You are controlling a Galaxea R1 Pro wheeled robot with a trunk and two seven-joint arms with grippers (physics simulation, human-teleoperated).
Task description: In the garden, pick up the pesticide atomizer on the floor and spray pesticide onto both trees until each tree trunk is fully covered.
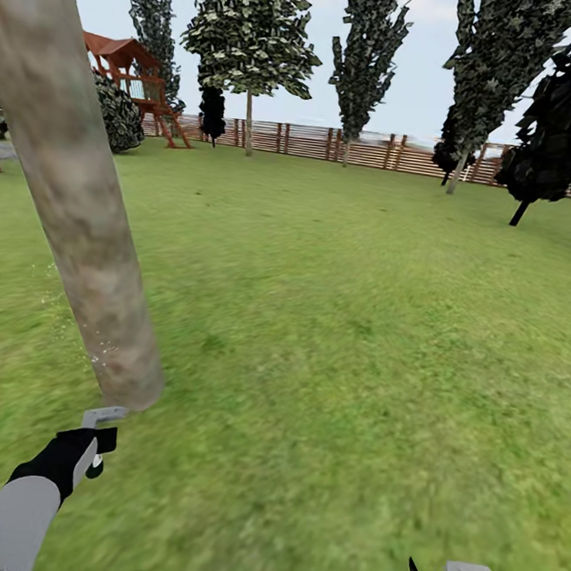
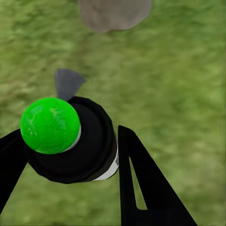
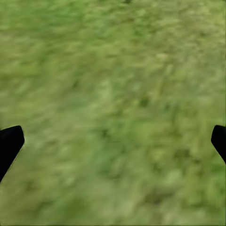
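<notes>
Nearest, the left hand (image 2: 70,155) is seen clamped around the slim black spray bottle with a white label band (image 2: 89,150); in the left wrist view its top shows bright green rather than red. The bottle is aimed at the foot of the thick mottled grey-brown tree trunk (image 1: 74,202), which stands just beyond the hand. Faint pale specks are noted low on the bark; spraying of this trunk is judged under way, coverage unconfirmed. The right hand (image 3: 113,141) hangs spread open and empty over the green grass lawn (image 1: 360,328). A second leafy tree with a bare trunk (image 1: 248,123) stands far off by the brown slatted wooden fence (image 1: 370,149), judged untreated. Open grass lies between; dark narrow trees (image 1: 559,112) and a red-roofed play structure (image 1: 135,85) stand aside.
</notes>
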